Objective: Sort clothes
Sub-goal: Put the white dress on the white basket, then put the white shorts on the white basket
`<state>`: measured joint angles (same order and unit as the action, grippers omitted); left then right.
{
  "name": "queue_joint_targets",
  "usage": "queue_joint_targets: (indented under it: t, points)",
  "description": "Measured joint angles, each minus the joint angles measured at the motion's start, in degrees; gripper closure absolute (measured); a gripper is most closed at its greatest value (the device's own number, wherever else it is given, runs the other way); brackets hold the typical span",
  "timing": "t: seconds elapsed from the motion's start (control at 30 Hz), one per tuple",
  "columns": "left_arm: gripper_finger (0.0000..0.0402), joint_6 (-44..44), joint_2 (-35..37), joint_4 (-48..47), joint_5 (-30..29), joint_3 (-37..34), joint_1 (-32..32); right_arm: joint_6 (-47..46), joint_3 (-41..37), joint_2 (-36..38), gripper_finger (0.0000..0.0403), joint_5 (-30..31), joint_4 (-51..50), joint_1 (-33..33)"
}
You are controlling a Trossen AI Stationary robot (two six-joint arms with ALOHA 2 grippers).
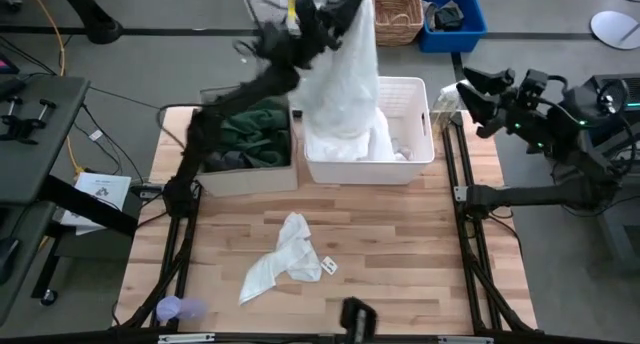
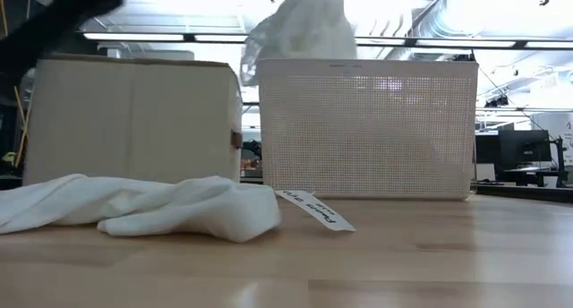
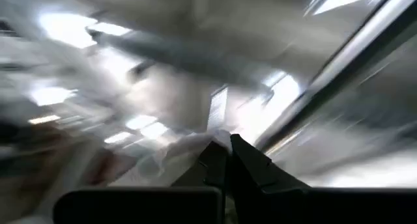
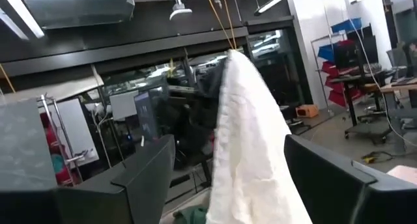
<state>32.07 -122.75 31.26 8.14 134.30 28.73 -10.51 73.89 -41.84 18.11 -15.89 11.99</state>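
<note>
While hanging over the basket (image 1: 420, 92), the white garment (image 1: 345, 74) dangles from the left claw (image 1: 352, 2).

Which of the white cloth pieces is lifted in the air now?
The long white garment hanging from the left pincer above the white plastic basket; the crumpled white cloth lies flat on the wooden table.

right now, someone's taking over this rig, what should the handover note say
Left gripper: raised, fingers shut on a white garment hanging over the white basket, its lower end already inside.
Right gripper: idle off the table's right edge, fingers open.
Done: dark green piece lies in the beige fabric box.
Left: release the hanging garment; a white cloth lies on the table, unsorted.
</note>
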Motion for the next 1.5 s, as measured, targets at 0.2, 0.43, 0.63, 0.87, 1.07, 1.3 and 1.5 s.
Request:
queue_joint_targets:
  t: [0.2,0.43,0.63,0.87,1.07,1.3,1.5]
  points:
    - [0.0401,23.82,-9.63,23.88,3.47,0.04,-0.83,-1.47,0.00,1.59,0.0119,-0.02,-5.38,0.00]
    - [0.0401,10.06,-11.03,-0.35,10.23,0.04,-2.33,-2.91,0.00,1.20,0.0119,-0.57,-11.09,0.00]
    - [0.0401,-16.40,-6.38,-32.23,3.55,0.08,-4.56,-4.93,0.00,1.17,0.0119,-1.70,-15.25,-0.02]
    - [0.0350,-35.45,-3.22,-55.44,3.42,0.00,-8.52,-4.66,0.00,0.91,0.0119,-2.32,-16.12,-0.02]
    - [0.0247,-48.71,1.66,-69.88,-1.33,0.11,-13.00,-4.49,0.00,0.91,0.0119,-2.49,-16.12,-0.02]
    - [0.0155,-52.69,7.00,-91.36,-13.33,0.22,-19.24,-4.48,0.00,0.91,0.0119,-2.49,-16.75,-0.02]
    - [0.0149,-33.77,6.52,-115.37,-6.13,-0.83,-24.67,-4.48,-0.02,0.91,0.0119,-2.49,-19.26,-0.02]
